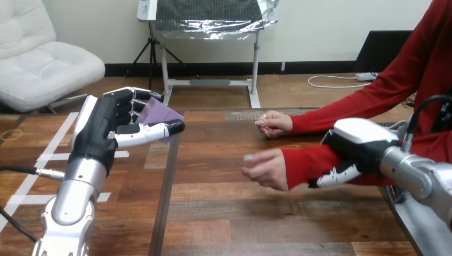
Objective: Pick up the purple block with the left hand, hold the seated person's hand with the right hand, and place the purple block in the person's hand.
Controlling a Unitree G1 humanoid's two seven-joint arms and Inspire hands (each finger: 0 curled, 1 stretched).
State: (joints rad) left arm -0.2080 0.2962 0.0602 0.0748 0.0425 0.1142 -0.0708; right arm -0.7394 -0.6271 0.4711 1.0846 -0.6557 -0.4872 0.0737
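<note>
at the left of the head view, the robot's left hand (102,133) is raised above the wooden table (224,213). its fingers and thumb are curled round the purple block (158,113), a small, flat-faced piece held between the fingers above and the thumb below, clear of the tabletop. at the right, the robot's right hand (356,145) lies over the red sleeve (306,162) of the person's nearer arm, its fingers wrapped under the forearm just behind the wrist. the person's nearer hand (265,169) hangs over the middle of the table, loosely curled and well apart from the block; whether its palm faces up cannot be told. the person's farther hand (274,124) rests beyond it, holding nothing that can be made out. the block looks light, stiff and smooth-sided, so it probably needs only a gentle pinch across two opposite flat faces. those slick faces could let it slip if the thumb eases off before the person's palm is under it.
</note>
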